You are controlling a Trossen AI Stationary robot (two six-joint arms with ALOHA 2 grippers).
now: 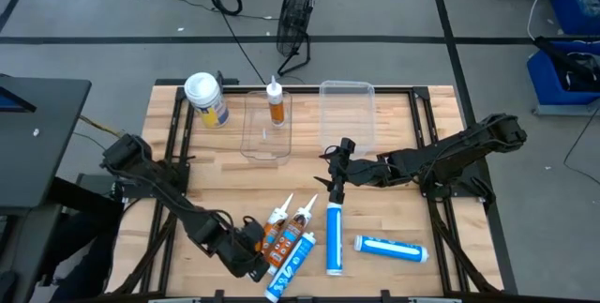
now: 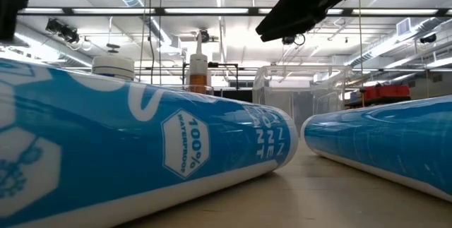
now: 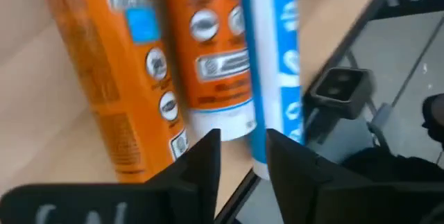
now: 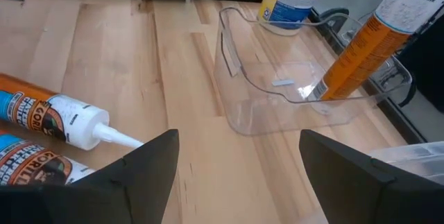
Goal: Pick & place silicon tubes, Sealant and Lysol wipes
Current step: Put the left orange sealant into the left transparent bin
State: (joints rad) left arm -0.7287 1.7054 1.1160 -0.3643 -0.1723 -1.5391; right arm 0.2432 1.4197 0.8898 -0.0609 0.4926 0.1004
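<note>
- Nearest the low camera, a near blue tube (image 2: 141, 157) lies on its side and fills the left foreground; a second blue tube (image 2: 381, 140) lies apart from it on the right. Which of the table's blue tubes these are cannot be told.
- Lysol wipes (image 1: 206, 98): upright canister with a white lid, at the table's far left, just outside the left clear bin (image 1: 265, 127); its lid (image 2: 113, 67) shows above the near blue tube in the low view.
- Left gripper (image 1: 255, 242): low at the front edge of the table (image 1: 394, 204), at the base ends of the two lying orange tubes. In the left wrist view its fingers (image 3: 201, 161) stand a narrow gap apart, with the tips just short of an orange tube's white base.
- Left clear bin: holds one upright orange tube (image 1: 275, 104).
- Two lying orange tubes (image 1: 286, 233): side by side, nozzles pointing away from the front edge.
- Front blue tube (image 1: 284, 277): touches the orange pair on its right side.
- Middle blue tube (image 1: 334, 239): lies beside the pair, apart from it.
- Right gripper (image 1: 336, 167): above the table centre, near the right clear bin; fingers (image 4: 146, 168) spread wide, holding no object.
- Right clear bin (image 1: 349, 111): stands beside the left one.
- Right blue tube (image 1: 391, 248): lies crosswise, well apart from the bins.
</note>
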